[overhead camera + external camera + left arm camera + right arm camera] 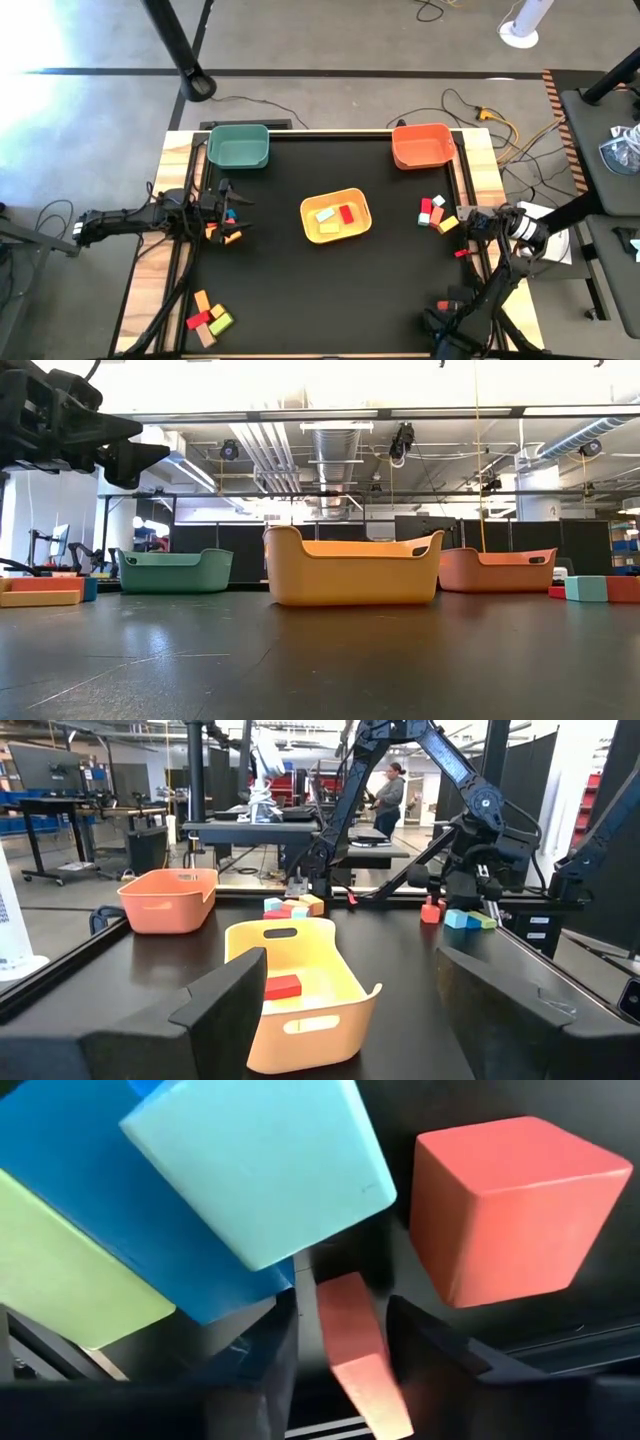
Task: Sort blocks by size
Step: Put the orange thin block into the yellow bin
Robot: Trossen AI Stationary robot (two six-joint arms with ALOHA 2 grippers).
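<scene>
My left gripper [228, 197] hangs open above the table's left side, over a few small orange and blue blocks [229, 226], with nothing between its fingers [225, 1010]. My right gripper [466, 222] is low at the right side, next to a cluster of red, light-blue and green blocks [436, 212]. It is open around a thin red block [350, 1342]. A light-blue block [255, 1170], a blue one and a red cube [510, 1205] lie just beyond its fingertips. The yellow bin [310, 232] in the middle holds a red block [347, 213] and two paler ones. My right gripper has the thin red block's long sides [338, 1315] between its two fingers. The block lies along the fingers and reaches back toward the wrist. The fingers come from the table's right side, low over the top. I cannot tell whether the block is lifted.
A green bin [238, 146] stands at the far left and an orange bin [422, 146] at the far right. More blocks [208, 318] lie near the front left corner. Bare black tabletop lies in front of the yellow bin.
</scene>
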